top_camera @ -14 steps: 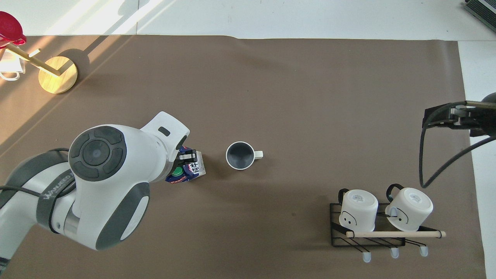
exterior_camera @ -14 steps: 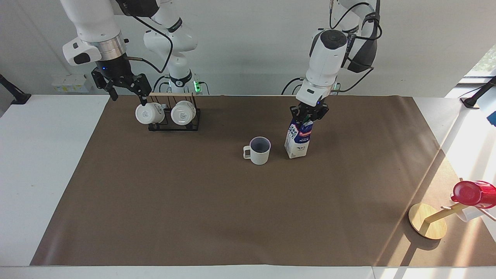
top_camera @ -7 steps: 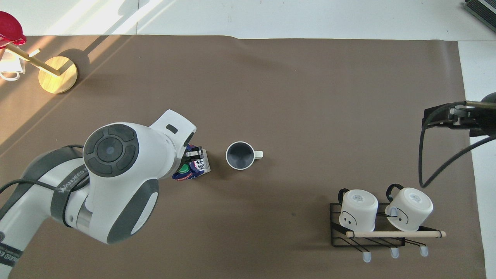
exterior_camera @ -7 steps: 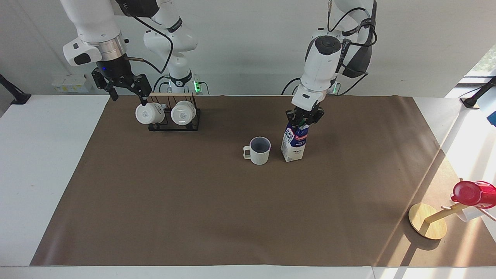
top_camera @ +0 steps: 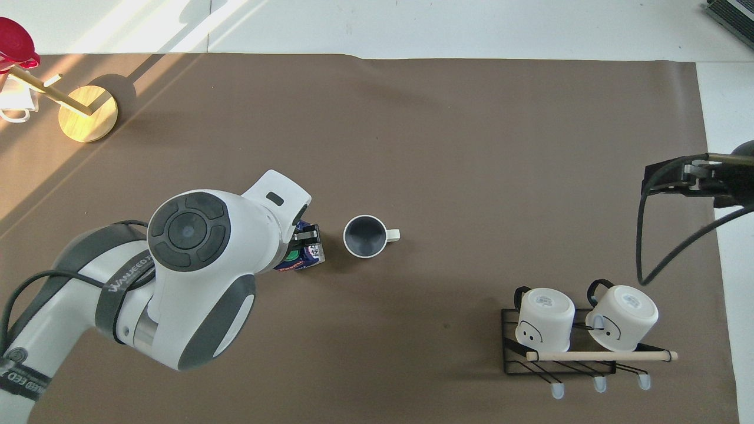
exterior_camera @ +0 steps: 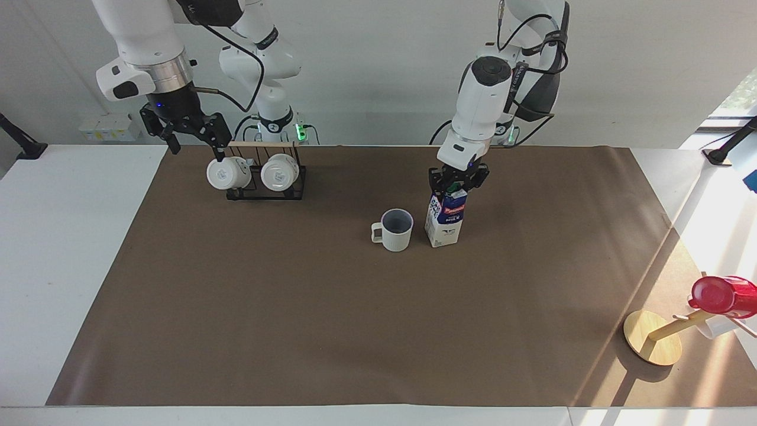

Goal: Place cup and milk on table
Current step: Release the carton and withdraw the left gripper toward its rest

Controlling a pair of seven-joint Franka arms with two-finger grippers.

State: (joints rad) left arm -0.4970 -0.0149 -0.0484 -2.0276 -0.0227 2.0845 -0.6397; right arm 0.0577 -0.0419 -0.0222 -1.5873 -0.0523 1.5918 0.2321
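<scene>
The off-white ribbed cup point(exterior_camera: 396, 229) point(top_camera: 364, 235) stands upright on the brown-sheeted table point(exterior_camera: 295, 307), its handle pointing toward the right arm's end. Close beside it, toward the left arm's end, the blue-and-white milk point(exterior_camera: 443, 222) point(top_camera: 306, 257) stands upright on the sheet. My left gripper point(exterior_camera: 458, 183) point(top_camera: 303, 238) is down at the carton's gable top, around the green cap; whether it still grips cannot be made out. My right gripper point(exterior_camera: 197, 152) waits open and holds nothing, above the mug rack's end.
A black wire rack point(exterior_camera: 266, 188) point(top_camera: 512, 359) with two white mugs stands near the robots at the right arm's end. A round wooden disc stand point(exterior_camera: 650, 337) point(top_camera: 88, 113) with a red cup point(exterior_camera: 721, 294) sits at the left arm's end, farther from the robots.
My left arm has carried the milk sideways toward the cup. The carton is still upright on the sheet. The right arm has not moved.
</scene>
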